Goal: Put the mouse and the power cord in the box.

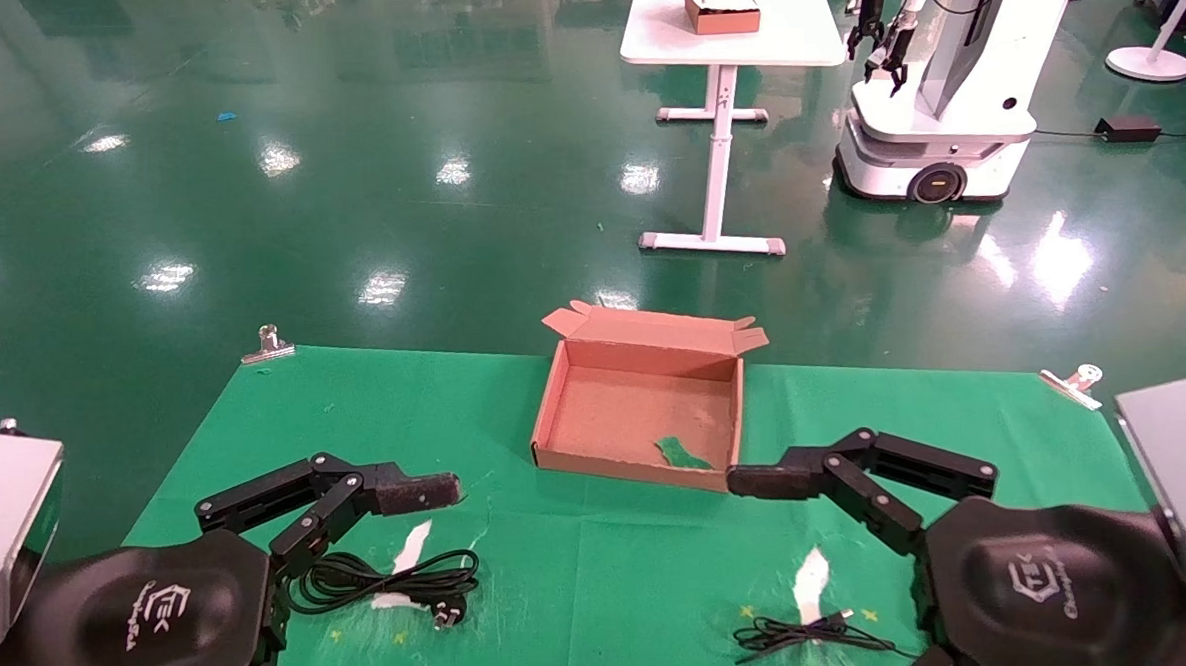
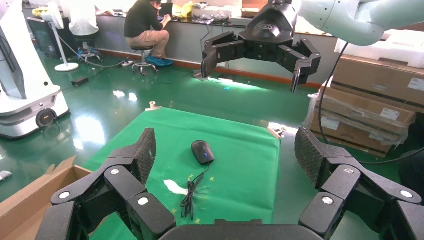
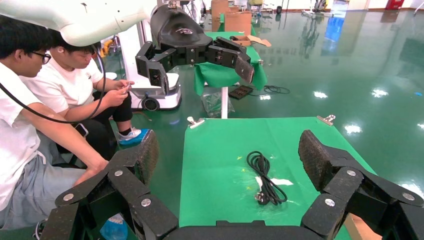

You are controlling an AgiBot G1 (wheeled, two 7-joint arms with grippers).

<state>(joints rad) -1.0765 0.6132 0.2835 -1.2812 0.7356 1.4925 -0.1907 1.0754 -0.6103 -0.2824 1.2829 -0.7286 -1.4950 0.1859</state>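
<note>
The left gripper (image 1: 415, 493) hung high over the near left part of the green cloth (image 1: 356, 413), its fingers (image 2: 142, 152) spread wide apart and holding nothing. Beneath and beside it lay the power cord (image 1: 384, 580), coiled in a loose bundle, its plug (image 1: 448, 612) pointing toward the near edge of the cloth; a white scrap (image 1: 409, 549) lay against the coil. The right gripper (image 1: 765, 481) hovered at the near right, its fingers (image 3: 317, 157) likewise spread wide and empty, the tip close to the near right corner of the box (image 1: 557, 415).

The box sat open near the far middle of the cloth, lid flaps folded back, with a green scrap (image 1: 680, 453) on its floor and nothing else inside. The mouse (image 2: 202, 151) rested on the cloth on the right side; the head view hid it behind the right wrist, showing only its thin cable (image 1: 801, 632) bunched near another white scrap (image 1: 811, 584). The left wrist view showed the mouse upright, a blue spot on top, cable trailing toward that camera. Nothing lay between either item and the box.

Metal clips (image 1: 268, 344) held the cloth at its far corners. Beyond, on the glossy green floor, stood a white table (image 1: 740, 36) carrying a smaller brown box (image 1: 719, 9), and another white robot (image 1: 943, 87). Two seated people in white shirts (image 3: 45, 100) showed in the right wrist view, and stacked cartons (image 2: 372, 100) in the left.

Both wrist housings carried a logo whose letters looked like "TEK", with a smaller line below that I could not read.
</note>
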